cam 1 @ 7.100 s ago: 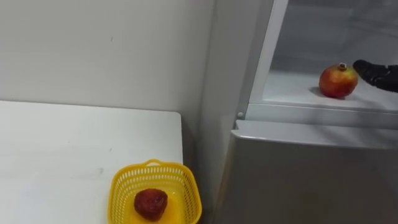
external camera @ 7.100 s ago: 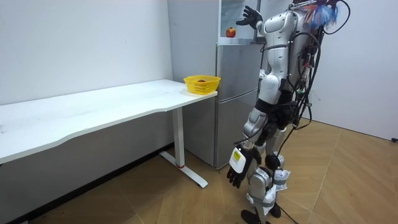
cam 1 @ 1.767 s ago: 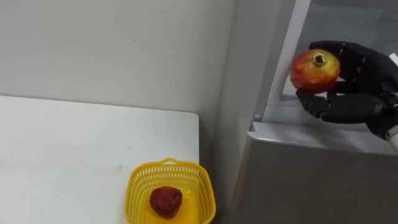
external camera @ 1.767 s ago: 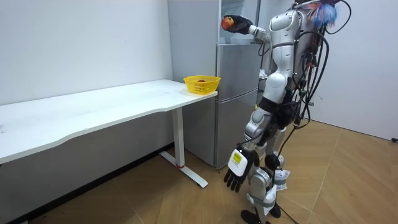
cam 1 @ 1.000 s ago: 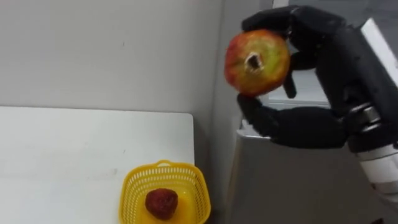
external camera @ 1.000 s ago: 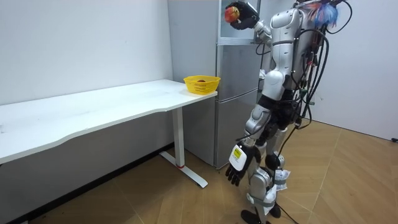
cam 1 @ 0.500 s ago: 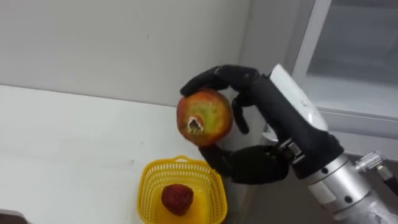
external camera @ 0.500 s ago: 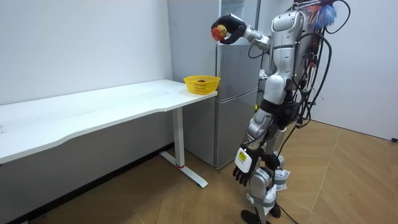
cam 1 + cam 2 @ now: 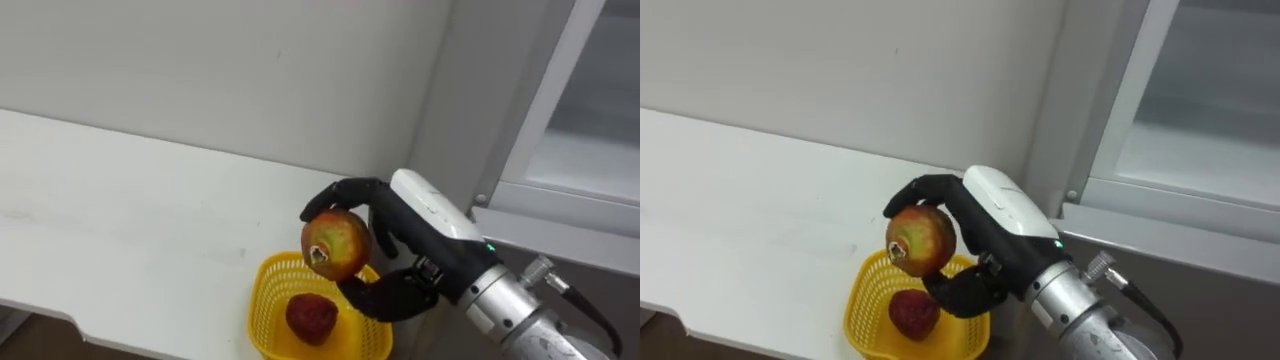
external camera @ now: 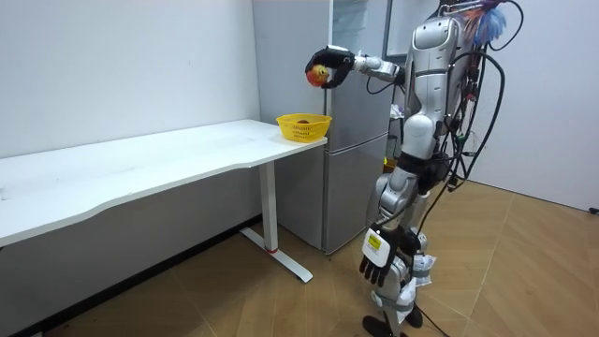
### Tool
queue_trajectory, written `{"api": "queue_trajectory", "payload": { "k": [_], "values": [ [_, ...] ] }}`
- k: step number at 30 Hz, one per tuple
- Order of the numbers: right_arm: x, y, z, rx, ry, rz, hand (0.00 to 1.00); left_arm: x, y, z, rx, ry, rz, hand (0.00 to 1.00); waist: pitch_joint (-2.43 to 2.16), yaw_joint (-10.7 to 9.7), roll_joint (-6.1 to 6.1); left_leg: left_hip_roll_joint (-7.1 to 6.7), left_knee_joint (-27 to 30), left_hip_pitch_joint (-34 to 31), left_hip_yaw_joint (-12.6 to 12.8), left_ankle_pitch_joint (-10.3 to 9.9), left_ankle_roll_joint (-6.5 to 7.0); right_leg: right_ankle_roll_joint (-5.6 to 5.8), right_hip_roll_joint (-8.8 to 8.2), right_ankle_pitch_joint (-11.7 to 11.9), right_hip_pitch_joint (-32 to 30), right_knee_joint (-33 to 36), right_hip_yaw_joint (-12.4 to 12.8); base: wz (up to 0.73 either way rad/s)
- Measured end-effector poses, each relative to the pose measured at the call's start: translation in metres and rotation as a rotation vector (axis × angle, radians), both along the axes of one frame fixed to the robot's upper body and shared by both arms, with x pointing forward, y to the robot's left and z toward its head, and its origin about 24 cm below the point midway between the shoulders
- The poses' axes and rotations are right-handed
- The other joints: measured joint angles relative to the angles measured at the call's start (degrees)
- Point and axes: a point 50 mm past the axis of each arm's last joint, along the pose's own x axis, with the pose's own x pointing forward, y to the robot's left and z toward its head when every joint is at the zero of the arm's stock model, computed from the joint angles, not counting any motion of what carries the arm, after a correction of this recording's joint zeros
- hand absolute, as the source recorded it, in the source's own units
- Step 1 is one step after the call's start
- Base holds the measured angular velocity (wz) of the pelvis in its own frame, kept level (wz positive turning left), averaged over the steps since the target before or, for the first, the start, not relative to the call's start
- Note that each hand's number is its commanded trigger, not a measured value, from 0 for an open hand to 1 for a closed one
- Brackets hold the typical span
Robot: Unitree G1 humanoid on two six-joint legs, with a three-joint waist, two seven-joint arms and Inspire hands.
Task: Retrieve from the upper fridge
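Note:
A red-yellow pomegranate [image 9: 337, 243] hangs just above the yellow basket [image 9: 262, 300], and my right hand [image 9: 405, 245] is shut on it, fingers over the top and thumb underneath. The basket stands at the white table's [image 9: 120, 220] end beside the fridge and holds one dark red fruit [image 9: 310, 317]. In the room view the pomegranate [image 10: 318, 75] is held out over the basket [image 10: 303, 126] on my outstretched right arm. My left hand [image 10: 376, 266] hangs by my thigh with relaxed fingers.
The fridge's upper compartment [image 9: 600, 120] stands open at the right, its white frame close to my right forearm. The fridge [image 10: 360, 140] stands against the table's end. A pale wall runs behind the table. I stand on the wooden floor in front of the fridge.
My right hand has carried the pomegranate left and down, away from the fridge to just above the basket. The eye view has swung left toward the table.

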Motion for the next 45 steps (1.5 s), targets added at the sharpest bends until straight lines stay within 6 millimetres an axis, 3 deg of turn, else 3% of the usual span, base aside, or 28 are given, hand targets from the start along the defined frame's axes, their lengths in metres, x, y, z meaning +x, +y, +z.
{"api": "queue_trajectory", "payload": {
  "k": [13,21,30,31,32,45],
  "values": [
    [0.021,-0.017,-0.054,-0.089,0.224,-0.113,1.0,0.009,-0.001,0.0,0.003,-0.013,0.01,0.0,0.5,0.6,0.81,-0.48,0.0,-0.6,-1.4,0.0,0.1,0.35,-0.36,-0.3,0.0,-0.1,-0.9,0.05],
    [0.021,-0.017,-0.06,-0.098,0.247,-0.119,1.0,0.015,-0.001,0.002,0.003,-0.036,-0.006,0.0,0.02,0.9,1.66,-0.51,0.0,-0.4,-2.3,0.0,0.12,0.44,-0.44,-0.3,0.1,0.1,-1.8,0.07],
    [0.021,-0.015,-0.067,-0.127,0.296,-0.116,1.0,0.014,-0.002,0.001,0.004,-0.032,-0.007,0.0,-0.03,0.8,1.84,-0.56,-0.2,-0.5,-2.2,0.0,0.13,0.47,-0.48,-0.3,0.3,0.1,-1.6,0.0],
    [0.021,-0.015,-0.067,-0.128,0.3,-0.116,0.28,0.014,-0.002,0.001,0.004,-0.029,-0.008,0.0,-0.04,0.7,1.84,-0.57,-0.2,-0.6,-2.2,0.0,0.13,0.47,-0.49,-0.3,0.4,0.1,-1.6,0.0],
    [0.021,-0.015,-0.067,-0.129,0.302,-0.116,0.0,0.014,-0.002,0.001,0.005,-0.027,-0.008,0.0,-0.04,0.7,1.84,-0.58,-0.1,-0.6,-2.2,0.0,0.13,0.46,-0.49,-0.3,0.4,0.0,-1.6,0.0],
    [0.021,-0.016,-0.069,-0.133,0.312,-0.119,0.0,0.01,-0.001,0.001,0.01,-0.009,-0.008,0.0,-0.2,0.7,1.66,-0.63,-0.1,-0.3,-2.3,0.0,0.13,0.49,-0.42,-0.4,1.0,-0.7,-1.8,0.0]
  ]
}}
